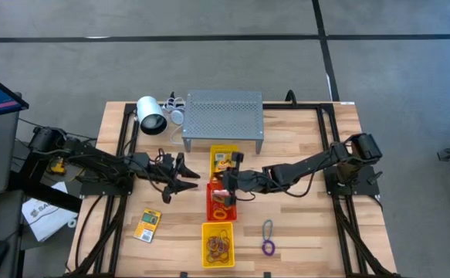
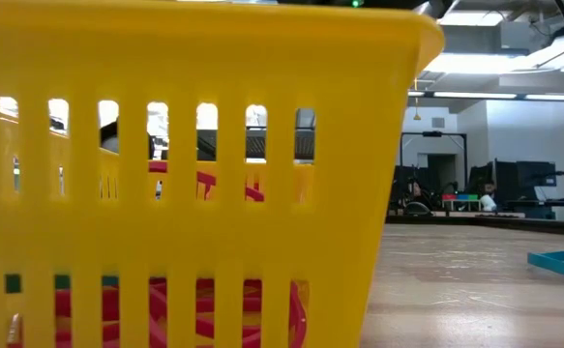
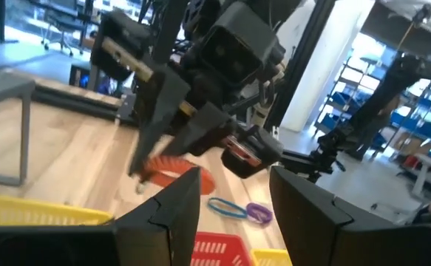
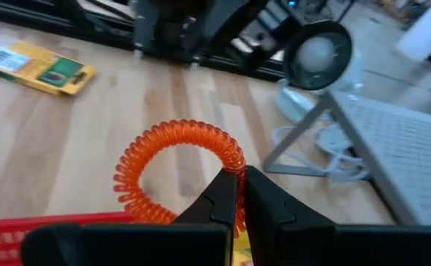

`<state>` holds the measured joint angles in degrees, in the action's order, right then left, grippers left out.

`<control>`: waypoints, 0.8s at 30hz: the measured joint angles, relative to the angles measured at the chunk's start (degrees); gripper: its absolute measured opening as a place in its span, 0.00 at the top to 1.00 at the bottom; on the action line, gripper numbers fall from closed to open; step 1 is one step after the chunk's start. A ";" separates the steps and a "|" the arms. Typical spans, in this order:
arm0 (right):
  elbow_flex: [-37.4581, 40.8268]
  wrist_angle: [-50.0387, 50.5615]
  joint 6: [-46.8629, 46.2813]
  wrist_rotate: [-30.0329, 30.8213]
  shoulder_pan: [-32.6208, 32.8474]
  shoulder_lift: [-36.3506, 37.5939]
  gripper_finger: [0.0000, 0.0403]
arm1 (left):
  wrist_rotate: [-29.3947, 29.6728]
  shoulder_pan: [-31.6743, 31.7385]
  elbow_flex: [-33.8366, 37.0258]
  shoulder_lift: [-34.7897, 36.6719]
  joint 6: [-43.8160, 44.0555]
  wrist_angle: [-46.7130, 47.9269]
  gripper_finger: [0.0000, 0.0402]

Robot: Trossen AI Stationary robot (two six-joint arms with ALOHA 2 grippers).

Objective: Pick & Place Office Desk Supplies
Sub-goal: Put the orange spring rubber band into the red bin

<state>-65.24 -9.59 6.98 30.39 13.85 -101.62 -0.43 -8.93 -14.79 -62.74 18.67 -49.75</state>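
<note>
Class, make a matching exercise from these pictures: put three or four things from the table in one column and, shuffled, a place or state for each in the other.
Things:
1. orange coil ring
2. card packet
3. purple loop
4. left gripper

Places or states:
A. lying on bare wood left of the trays
B. pinched in the right gripper
C. jaws apart, nothing held
D. lying on bare wood right of the trays

Pairs: 1-B, 2-A, 3-D, 4-C

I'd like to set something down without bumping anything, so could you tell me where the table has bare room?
Bare wood lies right of the purple loop, toward the table edge, and on the left between the card packet and the front yellow tray. It is crowded at centre: right gripper, holding an orange coil, over the red tray, left gripper beside.
</note>
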 joint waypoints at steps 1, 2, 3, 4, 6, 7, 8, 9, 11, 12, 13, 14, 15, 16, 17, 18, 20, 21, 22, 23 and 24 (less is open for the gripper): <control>-0.26 0.32 0.57 0.94 0.00 0.00 0.97 | 0.00 0.00 0.00 0.00 1.04 -0.01 0.60; -0.68 0.70 1.09 1.49 0.00 -0.02 0.97 | 0.00 0.00 0.00 0.00 2.08 -0.01 0.60; -1.21 0.94 1.71 1.69 0.00 0.00 0.97 | 0.02 0.00 0.00 0.00 3.18 0.01 0.60; -1.80 1.31 2.25 1.72 0.00 0.00 0.97 | 0.23 0.00 0.00 0.00 4.34 0.00 0.60; -2.88 2.42 3.33 1.90 -0.09 0.00 0.97 | 1.86 0.00 0.00 0.00 6.55 0.00 0.60; -3.40 3.02 4.01 2.00 -0.11 0.00 0.97 | 2.82 0.00 0.00 0.00 7.41 0.02 0.60; -4.19 3.84 4.88 2.20 -0.11 -0.02 0.97 | 3.37 0.00 0.00 0.00 8.21 0.01 0.60; -5.04 4.49 5.69 2.29 -0.11 -0.02 0.97 | 3.72 0.00 0.00 0.00 8.63 -0.01 0.60; -7.09 5.81 6.80 2.60 -0.35 -0.70 0.97 | 3.91 0.02 -0.11 0.00 8.75 0.08 0.60; -7.96 6.63 7.22 3.00 -0.61 -1.10 0.97 | 3.92 0.02 -0.33 0.00 8.91 0.06 0.59; -8.57 8.71 7.48 3.35 -0.69 -1.38 0.97 | 3.91 0.02 -0.71 -0.02 9.13 0.16 0.58; -9.61 9.96 7.64 3.59 -0.87 -2.22 0.97 | 3.98 0.02 -1.26 -0.31 9.27 0.32 0.57; -11.03 10.01 7.87 3.57 -0.91 -3.21 0.97 | 4.20 0.11 -1.81 -0.81 9.28 0.47 0.56; -11.91 11.36 8.12 4.02 -1.00 -3.74 0.97 | 4.55 0.31 -2.02 -1.16 9.30 0.89 0.55; -12.86 13.32 8.34 4.78 -1.11 -4.35 0.97 | 4.57 0.53 -2.32 -1.92 9.59 0.98 0.53; -14.32 13.87 8.46 4.96 -1.33 -5.39 0.97 | 4.52 1.01 -2.97 -3.03 9.97 0.79 0.52; -16.15 17.18 8.30 5.58 -1.61 -6.76 0.97 | 4.59 1.89 -3.40 -4.60 10.41 0.82 0.50; -17.15 18.36 8.14 6.25 -1.63 -7.52 0.97 | 4.57 2.23 -4.05 -5.86 10.60 0.76 0.49; -17.86 19.98 7.94 6.96 -1.67 -7.87 0.97 | 4.59 2.39 -4.14 -6.61 10.70 0.99 0.49; -18.46 21.27 7.69 7.59 -1.67 -8.27 0.97 | 4.65 2.64 -4.22 -7.27 10.73 1.09 0.48; -19.10 21.66 7.27 8.06 -1.64 -8.55 0.97 | 4.47 2.81 -4.70 -8.19 10.76 0.98 0.48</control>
<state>-84.34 12.07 14.25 38.45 12.21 -110.17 4.05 -6.12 -19.49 -70.93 29.42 -48.77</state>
